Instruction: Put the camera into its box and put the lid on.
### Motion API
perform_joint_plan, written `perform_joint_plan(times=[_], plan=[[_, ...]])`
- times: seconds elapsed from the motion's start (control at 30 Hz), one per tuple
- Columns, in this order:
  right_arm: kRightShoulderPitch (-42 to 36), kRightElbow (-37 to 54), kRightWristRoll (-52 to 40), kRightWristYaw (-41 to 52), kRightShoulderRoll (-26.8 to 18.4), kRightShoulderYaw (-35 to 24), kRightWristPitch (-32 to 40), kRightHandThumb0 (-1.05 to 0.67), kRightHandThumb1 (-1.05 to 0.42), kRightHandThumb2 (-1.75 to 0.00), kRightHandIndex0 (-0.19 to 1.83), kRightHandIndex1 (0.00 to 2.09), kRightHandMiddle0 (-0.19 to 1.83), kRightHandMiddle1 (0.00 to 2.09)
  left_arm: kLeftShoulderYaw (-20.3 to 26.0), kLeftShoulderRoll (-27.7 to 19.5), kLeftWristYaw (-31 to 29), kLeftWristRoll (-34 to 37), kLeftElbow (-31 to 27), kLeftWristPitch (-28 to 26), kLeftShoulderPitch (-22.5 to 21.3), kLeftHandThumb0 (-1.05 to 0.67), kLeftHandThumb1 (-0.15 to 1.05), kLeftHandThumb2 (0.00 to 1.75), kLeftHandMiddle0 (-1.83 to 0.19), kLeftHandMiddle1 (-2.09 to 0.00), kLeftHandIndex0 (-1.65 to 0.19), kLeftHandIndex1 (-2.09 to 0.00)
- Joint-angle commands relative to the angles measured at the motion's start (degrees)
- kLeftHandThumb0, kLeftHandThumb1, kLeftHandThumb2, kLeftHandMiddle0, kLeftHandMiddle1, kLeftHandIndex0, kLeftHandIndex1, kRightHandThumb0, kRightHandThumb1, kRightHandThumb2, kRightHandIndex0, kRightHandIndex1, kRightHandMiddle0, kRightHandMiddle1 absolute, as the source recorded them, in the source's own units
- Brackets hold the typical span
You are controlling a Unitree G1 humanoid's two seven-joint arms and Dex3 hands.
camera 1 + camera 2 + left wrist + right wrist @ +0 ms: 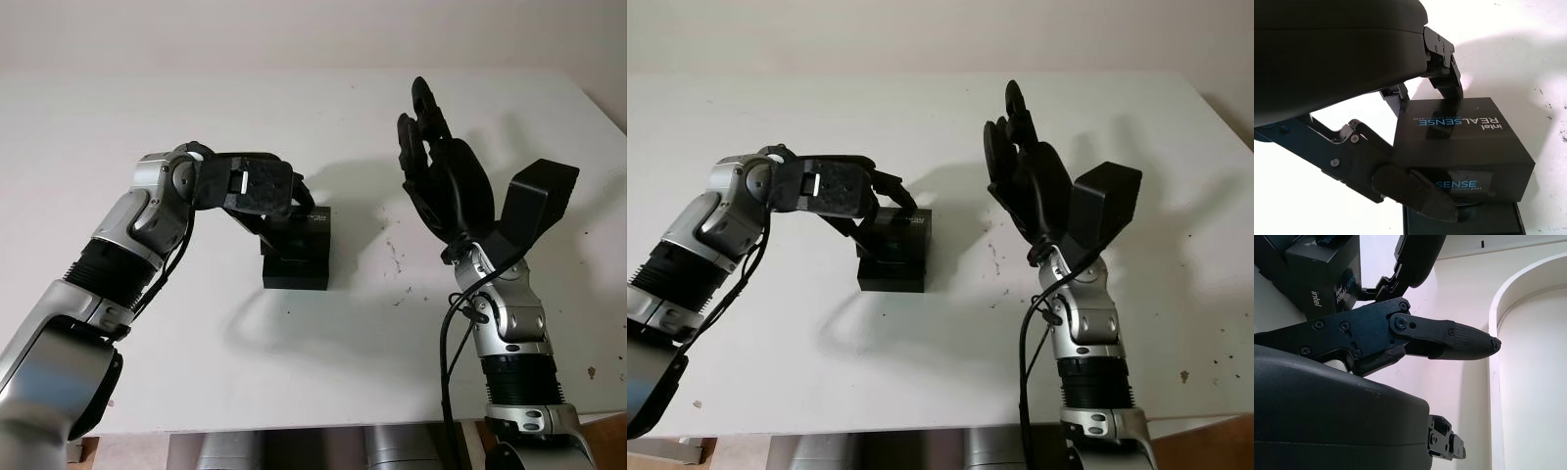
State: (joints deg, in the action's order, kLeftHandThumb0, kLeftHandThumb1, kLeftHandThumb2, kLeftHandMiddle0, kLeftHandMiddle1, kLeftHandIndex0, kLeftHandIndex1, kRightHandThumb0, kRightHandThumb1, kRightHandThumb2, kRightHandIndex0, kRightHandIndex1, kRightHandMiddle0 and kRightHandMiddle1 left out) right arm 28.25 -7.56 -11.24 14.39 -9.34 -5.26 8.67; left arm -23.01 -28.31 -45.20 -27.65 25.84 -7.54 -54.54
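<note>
lid (reads "intel realsense") gripped by left hand.

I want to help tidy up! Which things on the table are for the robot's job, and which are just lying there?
For the job:
- black lid, gripped by the left hand
- black box under the lid
- right hand, open, raised above the table

Just there:
- white table
- small dark specks on the table

Head stereo downward; wrist views perhaps tilted
</note>
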Motion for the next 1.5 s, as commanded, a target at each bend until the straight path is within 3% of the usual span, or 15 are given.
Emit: perform_joint_plan(times=[0.0, 0.27, 0.47, 0.63, 0.83, 0.93, 1.13, 1.23, 1.47], plan=[[0.0, 1.3, -0.1, -0.1, -0.3, -0.2, 0.5, -0.71, -1.05, -0.53, -0.19, 0.00, -0.19, 0.00, 0.3, 0.4, -0.5, 0.7, -0.8, -0.6, 0.9, -0.37, 1.05, 0.42, -0.38, -1.91, -0.22, -1.98], [-0.2, 1.7, -0.2, 0.1, -0.2, -0.1, 0.6, -0.71, -1.05, -0.52, -0.19, 0.00, -0.19, 0.00, 1.4, 0.4, 4.4, 0.3, -4.5, -2.1, 3.8, -0.32, 1.05, 0.37, -0.40, -1.76, -0.24, -1.92], [-0.3, 2.0, 0.1, -0.5, -0.1, 0.1, 0.8, -0.71, -1.05, -0.52, -0.19, 0.00, -0.19, 0.00, 0.6, -0.2, 8.5, -3.4, -10.9, -4.4, 7.6, -0.30, 1.05, 0.35, -0.41, -1.67, -0.28, -1.91], [-0.2, 1.6, -0.5, 0.0, 0.0, 0.1, 0.8, -0.70, -1.05, -0.52, -0.19, 0.00, -0.19, 0.00, 0.8, -0.8, 11.4, -6.4, -17.0, -3.4, 11.0, -0.29, 1.05, 0.27, -0.55, -1.53, -0.36, -1.80], [-0.3, 1.4, -0.1, 0.4, 0.0, 0.5, 0.5, -0.71, -1.05, -0.53, -0.19, 0.00, -0.19, 0.00, 0.6, -0.4, 12.6, -9.4, -22.1, -5.8, 13.0, -0.28, 1.05, 0.27, -0.61, -1.71, -0.36, -1.70], [-0.4, 1.3, 0.0, 0.4, 0.0, 0.6, 0.2, -0.70, -1.05, -0.55, -0.19, 0.00, -0.19, 0.00, 0.5, -0.3, 12.8, -10.8, -23.7, -6.8, 13.6, -0.28, 1.05, 0.25, -0.66, -1.83, -0.40, -1.76], [-0.4, 1.6, -0.1, 0.0, 0.2, 0.6, 0.8, -0.71, -1.05, -0.53, -0.19, 0.00, -0.19, 0.00, 0.6, -0.1, 9.4, -12.6, -28.4, -10.9, 14.8, -0.29, 1.05, 0.25, -0.67, -1.87, -0.42, -1.73], [-0.2, 1.2, -0.2, 0.2, 0.3, 0.6, 0.5, -0.71, -1.05, -0.53, -0.19, 0.00, -0.19, 0.00, 0.7, 0.1, 8.1, -13.4, -30.7, -13.1, 15.4, -0.28, 1.05, 0.25, -0.68, -2.03, -0.42, -1.82], [0.2, 0.3, 0.0, 0.4, 0.4, 0.9, -0.1, -0.70, -1.05, -0.54, -0.19, 0.00, -0.19, 0.00, 1.5, 0.9, 4.9, -12.9, -32.8, -17.9, 15.5, -0.27, 1.05, 0.25, -0.68, -2.09, -0.39, -1.87]])
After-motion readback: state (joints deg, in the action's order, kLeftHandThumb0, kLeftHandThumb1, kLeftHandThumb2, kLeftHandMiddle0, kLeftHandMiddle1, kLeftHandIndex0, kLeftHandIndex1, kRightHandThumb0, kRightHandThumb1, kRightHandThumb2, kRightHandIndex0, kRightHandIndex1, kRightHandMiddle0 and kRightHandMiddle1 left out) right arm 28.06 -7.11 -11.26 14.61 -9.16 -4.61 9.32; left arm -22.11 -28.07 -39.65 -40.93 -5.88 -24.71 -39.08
